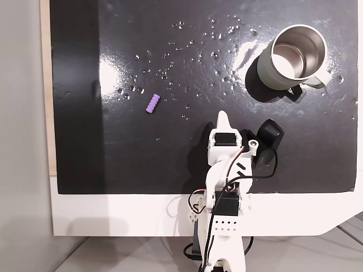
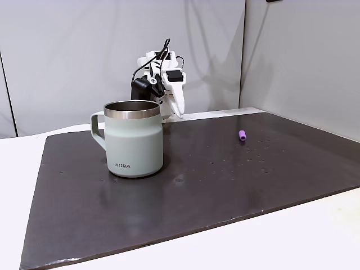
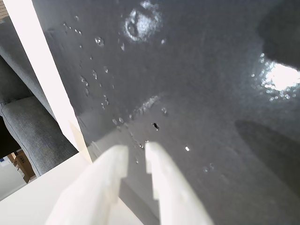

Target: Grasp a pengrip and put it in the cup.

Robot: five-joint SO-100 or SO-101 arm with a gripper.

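Dark mat [image 2: 225, 185], cup [image 2: 135, 140] w/ "KIIRA" label

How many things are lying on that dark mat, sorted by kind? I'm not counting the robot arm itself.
Mug: 1
Purple pengrip: 1
Total: 2 things on the mat

The cup [image 2: 135, 146] wall reads "KIIRA".
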